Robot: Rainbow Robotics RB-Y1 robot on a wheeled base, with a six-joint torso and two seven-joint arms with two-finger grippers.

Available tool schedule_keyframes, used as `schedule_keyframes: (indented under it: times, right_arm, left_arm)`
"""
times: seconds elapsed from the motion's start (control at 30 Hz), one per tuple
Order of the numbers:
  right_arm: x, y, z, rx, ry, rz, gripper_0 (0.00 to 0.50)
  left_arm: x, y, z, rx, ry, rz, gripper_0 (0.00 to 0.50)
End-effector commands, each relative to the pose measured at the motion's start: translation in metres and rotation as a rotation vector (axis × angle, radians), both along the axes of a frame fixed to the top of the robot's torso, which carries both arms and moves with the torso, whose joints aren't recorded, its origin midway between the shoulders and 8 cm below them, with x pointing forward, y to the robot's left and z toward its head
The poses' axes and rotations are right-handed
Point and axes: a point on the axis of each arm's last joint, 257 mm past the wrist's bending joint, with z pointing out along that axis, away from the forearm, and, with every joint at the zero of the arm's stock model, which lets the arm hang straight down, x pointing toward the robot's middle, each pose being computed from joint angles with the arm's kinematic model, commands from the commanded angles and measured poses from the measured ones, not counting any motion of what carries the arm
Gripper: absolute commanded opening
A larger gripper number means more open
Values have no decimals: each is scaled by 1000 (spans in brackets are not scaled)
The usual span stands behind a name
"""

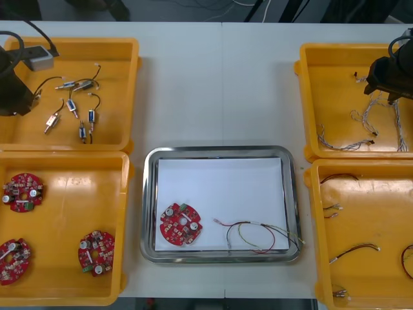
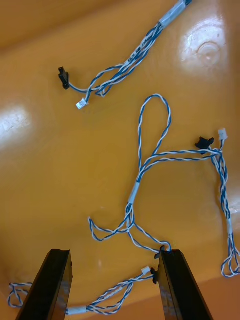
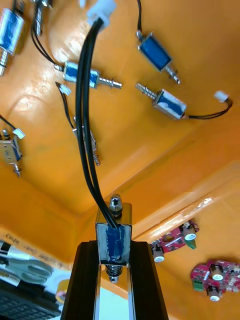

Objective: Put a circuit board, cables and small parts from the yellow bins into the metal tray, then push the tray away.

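Loading the tray is the step in hand, I judge, and it looks about half done; nearest the robot, the metal tray (image 1: 148, 206) sits on the tabletop (image 1: 219, 84) between the bins, holding one round red circuit board (image 1: 180, 224) near its near left corner and a red and yellow cable (image 1: 258, 236) toward its near right; no small part and no blue and white cable lie in it yet; farther off, over the far left yellow bin (image 1: 116, 71), the left end effector (image 3: 114, 250) is closed on a small metal part (image 3: 114, 220), a blue-wrapped body in a shiny frame, gripped across its sides; two black wires (image 3: 85, 100) run from it to a white plug, so the next move calls for carrying it to the tray with the wires kept clear of the other small metal parts (image 3: 154, 54), then letting go over the white inside; over the far right yellow bin (image 1: 335, 77), the right end effector (image 2: 112, 252) stands wide open and empty above a twisted blue and white cable (image 2: 133, 192), one loop of it at a fingertip; it should descend and close on one strand only, since the cables lie looped close together.
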Motion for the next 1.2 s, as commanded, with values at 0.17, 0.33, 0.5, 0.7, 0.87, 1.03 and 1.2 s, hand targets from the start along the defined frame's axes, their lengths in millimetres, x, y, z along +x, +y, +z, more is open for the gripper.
schedule_keyframes:
  times: [0.17,0.33,0.5,0.7,0.87,1.03,1.2]
  right_arm:
    - [24,-15,30,26,-76,-77,500]
    - [30,-18,24,24,-88,-86,500]
    - [35,-24,18,22,-106,-95,500]
    - [38,-27,8,26,-113,-110,500]
    - [38,-29,-2,41,-109,-125,500]
    - [40,-31,-13,61,-116,-141,500]
    - [43,-26,-18,86,-123,-150,500]
  left_arm:
    - [2,-22,52,-101,-199,209,0]
    - [3,-52,54,-163,-245,225,0]
    - [-2,-85,47,-238,-269,248,0]
    - [-11,-121,37,-331,-270,271,0]
    - [-20,-147,30,-398,-277,290,0]
    - [-25,-180,29,-448,-298,297,0]
    - [-34,-215,14,-473,-277,322,0]
